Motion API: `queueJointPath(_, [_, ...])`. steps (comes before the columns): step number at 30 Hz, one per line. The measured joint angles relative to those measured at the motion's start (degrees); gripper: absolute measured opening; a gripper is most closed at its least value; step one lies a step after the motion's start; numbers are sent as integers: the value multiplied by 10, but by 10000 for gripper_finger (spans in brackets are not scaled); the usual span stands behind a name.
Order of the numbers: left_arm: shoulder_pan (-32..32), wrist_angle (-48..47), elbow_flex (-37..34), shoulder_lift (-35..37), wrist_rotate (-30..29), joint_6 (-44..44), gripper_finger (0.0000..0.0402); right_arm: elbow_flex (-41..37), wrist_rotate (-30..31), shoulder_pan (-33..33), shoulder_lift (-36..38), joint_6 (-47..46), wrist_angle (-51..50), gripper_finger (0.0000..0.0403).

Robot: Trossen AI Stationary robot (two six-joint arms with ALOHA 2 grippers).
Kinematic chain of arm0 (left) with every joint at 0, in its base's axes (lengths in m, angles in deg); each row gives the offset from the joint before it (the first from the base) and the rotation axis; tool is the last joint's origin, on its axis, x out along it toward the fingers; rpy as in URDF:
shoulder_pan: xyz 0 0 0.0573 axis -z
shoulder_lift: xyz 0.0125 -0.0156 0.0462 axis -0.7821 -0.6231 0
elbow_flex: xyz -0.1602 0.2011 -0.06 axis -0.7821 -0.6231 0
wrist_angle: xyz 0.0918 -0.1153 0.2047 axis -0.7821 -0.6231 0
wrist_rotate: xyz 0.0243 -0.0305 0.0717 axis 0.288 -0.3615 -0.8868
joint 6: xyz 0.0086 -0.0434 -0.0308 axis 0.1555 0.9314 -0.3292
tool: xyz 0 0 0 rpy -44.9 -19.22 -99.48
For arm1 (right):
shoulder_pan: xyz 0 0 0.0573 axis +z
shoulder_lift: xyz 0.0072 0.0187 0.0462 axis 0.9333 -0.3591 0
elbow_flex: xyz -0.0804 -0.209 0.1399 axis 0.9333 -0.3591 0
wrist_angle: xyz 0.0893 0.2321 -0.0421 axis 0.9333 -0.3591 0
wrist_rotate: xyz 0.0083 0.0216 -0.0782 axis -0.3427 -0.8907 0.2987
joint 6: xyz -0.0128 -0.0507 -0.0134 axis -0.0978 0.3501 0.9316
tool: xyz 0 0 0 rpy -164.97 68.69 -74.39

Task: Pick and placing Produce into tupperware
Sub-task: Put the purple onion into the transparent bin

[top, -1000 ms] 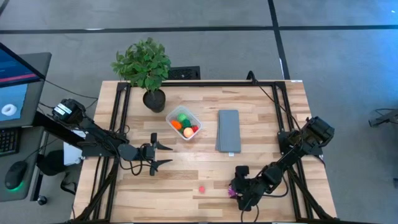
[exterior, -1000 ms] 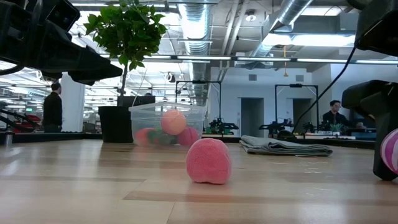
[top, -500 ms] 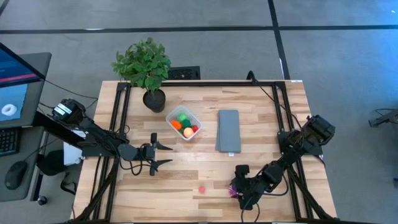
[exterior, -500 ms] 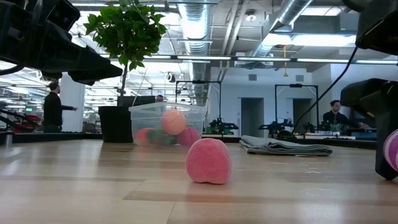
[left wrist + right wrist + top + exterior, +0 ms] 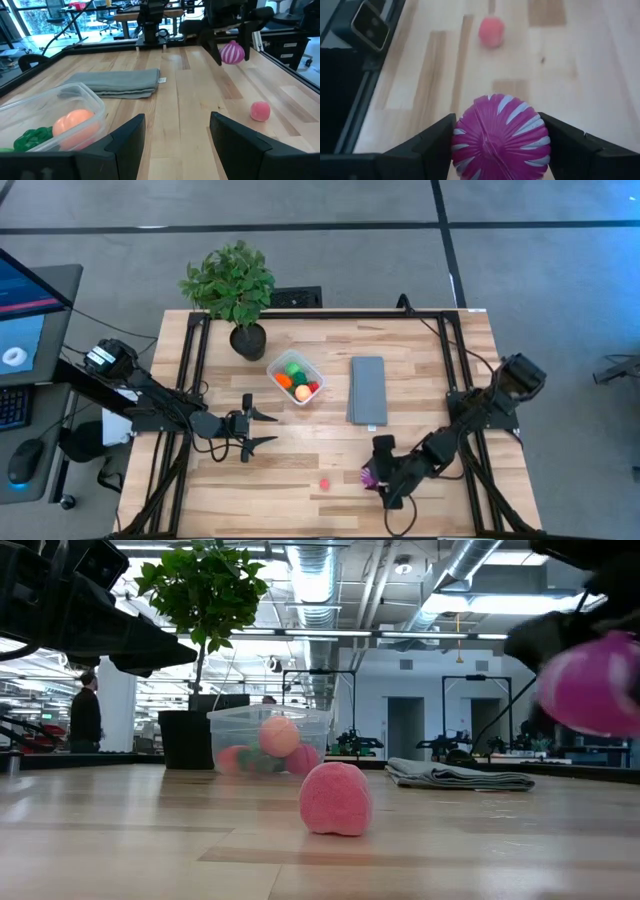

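Note:
The spiky purple ball with pale stripes sits between the fingers of my right gripper, near the table's near edge; the low view shows the ball above the table top. A pink piece rests on the wood just left of it. The clear tupperware stands mid-table and holds an orange ball, green pieces and red pieces. My left gripper hovers open, left of centre, touching nothing. My right gripper pinches the purple ball between its two fingers, one finger on each side of its round body. The fingers come slanting down from the table's right. The ball is lifted clear of the table.
A folded grey cloth lies right of the tupperware. A leafy potted plant stands at the far left corner. Black frame rails run along the table's left and right sides. Bare wood lies between the pink piece and the tupperware.
My right gripper has risen with the purple ball and shifted slightly toward the far edge and left. The ball, low by the table a second ago, now hangs clear above it. The pink piece has stayed where it was.

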Motion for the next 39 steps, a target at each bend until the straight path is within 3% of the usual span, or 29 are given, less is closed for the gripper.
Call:
queueJointPath(13, [0,-1,0,0,6,0,213,1,30,-67,16,137,50,286])
queueJointPath(30, [0,-11,0,0,7,0,213,1,29,-104,18,207,94,286])
queueJointPath(39, [0,-10,0,0,7,0,213,2,29,-109,74,258,113,286])
